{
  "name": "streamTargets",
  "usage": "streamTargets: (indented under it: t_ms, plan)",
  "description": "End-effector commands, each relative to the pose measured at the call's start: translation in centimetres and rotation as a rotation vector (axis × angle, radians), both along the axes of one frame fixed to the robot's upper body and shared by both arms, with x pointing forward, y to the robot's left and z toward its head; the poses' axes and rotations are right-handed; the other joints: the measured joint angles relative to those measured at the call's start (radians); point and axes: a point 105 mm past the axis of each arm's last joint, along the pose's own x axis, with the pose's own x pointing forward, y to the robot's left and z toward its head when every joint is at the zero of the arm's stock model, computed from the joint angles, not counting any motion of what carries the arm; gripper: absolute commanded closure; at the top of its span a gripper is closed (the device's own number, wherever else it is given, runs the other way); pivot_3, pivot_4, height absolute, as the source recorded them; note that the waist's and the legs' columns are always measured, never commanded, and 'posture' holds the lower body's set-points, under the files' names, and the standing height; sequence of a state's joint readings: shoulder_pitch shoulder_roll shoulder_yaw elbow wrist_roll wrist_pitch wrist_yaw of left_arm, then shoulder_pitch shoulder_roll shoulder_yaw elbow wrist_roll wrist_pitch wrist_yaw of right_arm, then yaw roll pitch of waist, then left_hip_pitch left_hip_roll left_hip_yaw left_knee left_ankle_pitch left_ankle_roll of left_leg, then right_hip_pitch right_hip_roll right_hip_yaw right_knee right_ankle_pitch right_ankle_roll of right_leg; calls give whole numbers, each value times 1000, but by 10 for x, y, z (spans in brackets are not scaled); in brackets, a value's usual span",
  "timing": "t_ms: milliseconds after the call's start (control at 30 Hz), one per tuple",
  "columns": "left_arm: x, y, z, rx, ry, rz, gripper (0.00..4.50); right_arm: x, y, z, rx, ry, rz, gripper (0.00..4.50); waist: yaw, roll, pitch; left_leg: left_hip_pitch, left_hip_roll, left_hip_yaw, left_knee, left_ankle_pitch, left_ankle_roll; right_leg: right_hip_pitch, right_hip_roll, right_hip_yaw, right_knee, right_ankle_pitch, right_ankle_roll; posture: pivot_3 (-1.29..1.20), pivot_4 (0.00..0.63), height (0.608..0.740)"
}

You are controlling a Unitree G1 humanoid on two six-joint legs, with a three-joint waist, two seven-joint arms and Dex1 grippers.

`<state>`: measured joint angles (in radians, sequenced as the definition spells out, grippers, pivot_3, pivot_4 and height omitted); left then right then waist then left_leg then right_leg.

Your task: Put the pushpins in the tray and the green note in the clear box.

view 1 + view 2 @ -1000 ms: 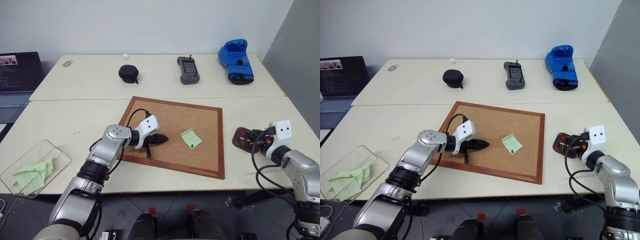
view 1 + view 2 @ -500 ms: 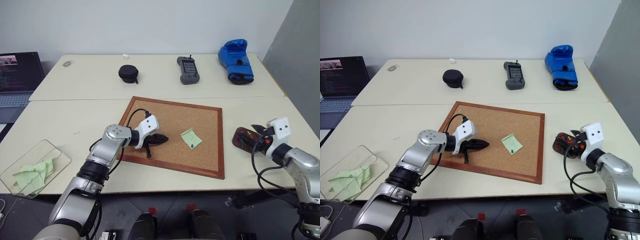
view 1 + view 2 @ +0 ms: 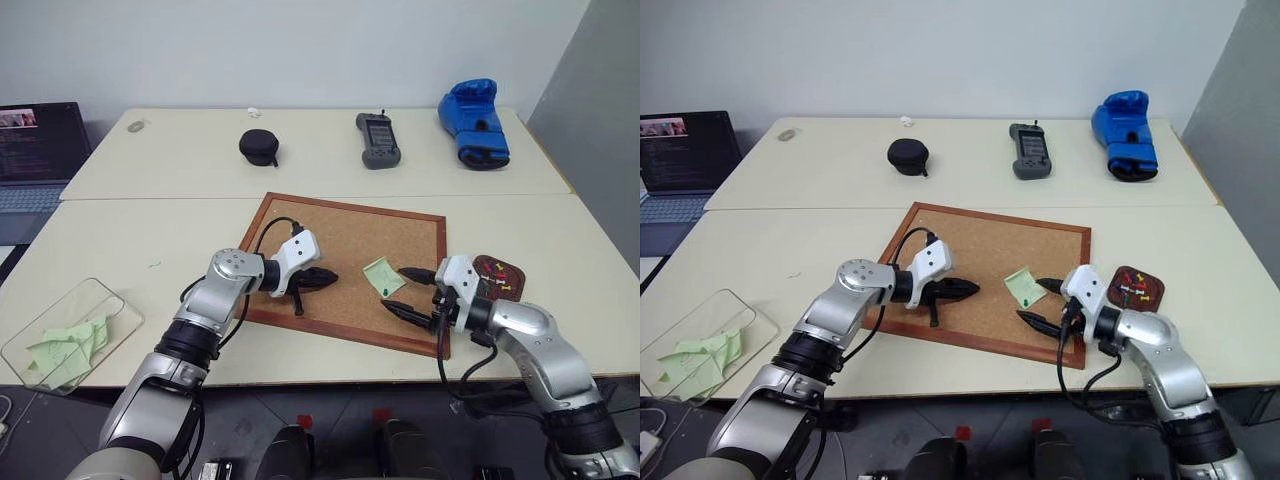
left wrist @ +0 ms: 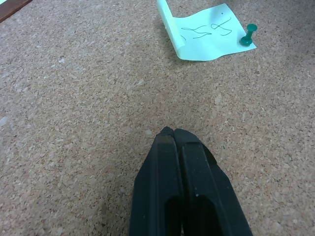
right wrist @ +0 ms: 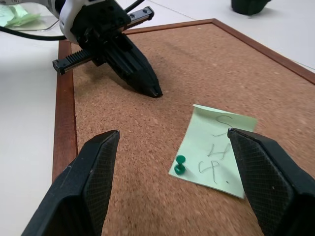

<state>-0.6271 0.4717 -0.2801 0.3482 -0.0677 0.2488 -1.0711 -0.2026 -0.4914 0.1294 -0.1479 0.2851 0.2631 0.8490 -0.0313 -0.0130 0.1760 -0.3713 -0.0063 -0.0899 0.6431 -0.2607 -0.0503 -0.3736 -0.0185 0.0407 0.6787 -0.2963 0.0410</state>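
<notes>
The green note (image 3: 381,273) lies on the corkboard, one corner held by a teal pushpin (image 3: 384,291); the same pushpin (image 5: 180,164) and note (image 5: 219,145) show up close in the right wrist view. My right gripper (image 3: 398,289) is open over the board's right edge, its jaws on either side of the note and pin. My left gripper (image 3: 331,277) is shut and empty, its tip resting on the cork left of the note. The tray (image 3: 513,268) sits right of the board with several pushpins in it. The clear box (image 3: 118,308) holding green notes stands at the table's front left.
The wood-framed corkboard (image 3: 330,225) takes up the table's middle. Along the back table lie a black case (image 3: 258,146), a handheld device (image 3: 376,139) and a blue boxing glove (image 3: 473,122). A laptop (image 3: 30,150) sits at the far left.
My right arm swung left from the tray to the board's right edge, and its jaws opened wide. The left arm has not moved.
</notes>
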Motion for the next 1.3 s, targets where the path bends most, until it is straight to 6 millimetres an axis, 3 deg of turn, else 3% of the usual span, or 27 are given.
streamTargets:
  t_ms: [33, 200, 433, 567, 1033, 1300]
  plan:
    - [-5, 7, -20, 68, 52, 23, 4500, 7, 7, 6, 5, -48, 24, 777, 0, 0, 0, 0, 0, 0, 0, 0, 0, 0, 0, 0, 0, 0, 0, 0, 150, 740]
    - [-6, 8, -20, 69, 51, 26, 4500, 14, 17, -2, 7, -35, 35, 777, 0, 0, 0, 0, 0, 0, 0, 0, 0, 0, 0, 0, 0, 0, 0, 0, 150, 740]
    - [-5, 9, -19, 69, 44, 33, 4500, 17, 16, -9, -10, -25, 37, 777, 0, 0, 0, 0, 0, 0, 0, 0, 0, 0, 0, 0, 0, 1, -1, 0, 150, 740]
    - [-5, 9, -19, 69, 43, 33, 4500, 18, 16, -12, -13, -21, 35, 1421, -1, 0, 0, 0, 0, 0, 0, 0, 0, 0, 0, 0, 0, 1, -2, 0, 150, 740]
    - [-4, 7, -18, 66, 45, 31, 4500, 24, 7, -21, -64, -31, -6, 4418, -1, 0, 0, 0, 0, 0, 0, 0, 0, 0, 0, 0, 0, 1, -2, 0, 150, 740]
    - [-4, 9, -19, 66, 50, 39, 4500, 25, 6, -9, -39, -60, 1, 4473, -1, 0, 0, 0, 0, 0, 0, 0, 0, 0, 0, 0, 0, 1, -2, 0, 150, 740]
